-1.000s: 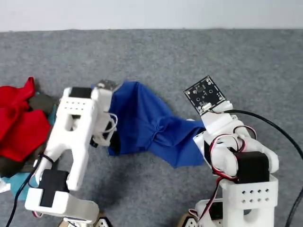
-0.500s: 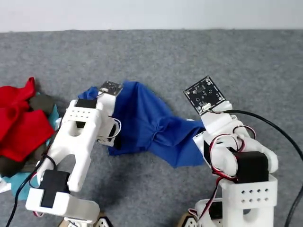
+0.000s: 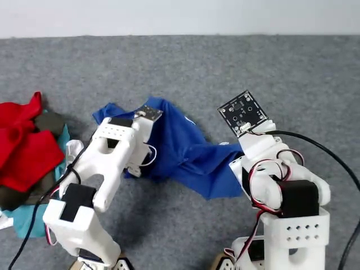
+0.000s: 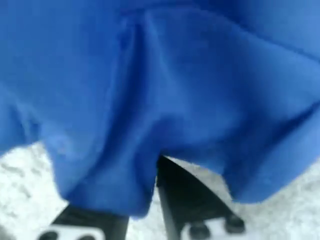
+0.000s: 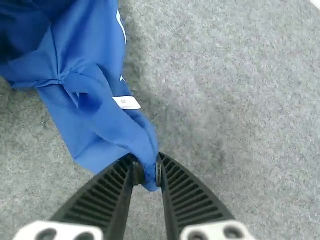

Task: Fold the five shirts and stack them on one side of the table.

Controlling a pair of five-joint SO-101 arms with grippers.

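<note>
A blue shirt (image 3: 185, 149) lies crumpled on the grey carpet (image 3: 225, 67) between the two arms. My left arm (image 3: 112, 152) stands over its left part. In the left wrist view the blue shirt (image 4: 190, 80) hangs bunched over my left gripper (image 4: 150, 170), which looks shut on a fold of it, with both black fingers (image 4: 175, 195) showing below. My right arm (image 3: 281, 185) stands at the shirt's right end. My right gripper (image 5: 146, 172) is shut on a pinched corner of the blue shirt (image 5: 85, 75), well over the carpet.
A pile of shirts lies at the left edge: a red one (image 3: 22, 146) over a dark one (image 3: 52, 121) and a teal one (image 3: 22, 222). A black cable (image 3: 337, 163) runs past the right arm. Bare carpet stretches behind the blue shirt up to the white wall (image 3: 180, 17).
My left arm has swung to the right and farther over the blue shirt, bunching its left part and baring a blue flap at the left. The right arm has kept still.
</note>
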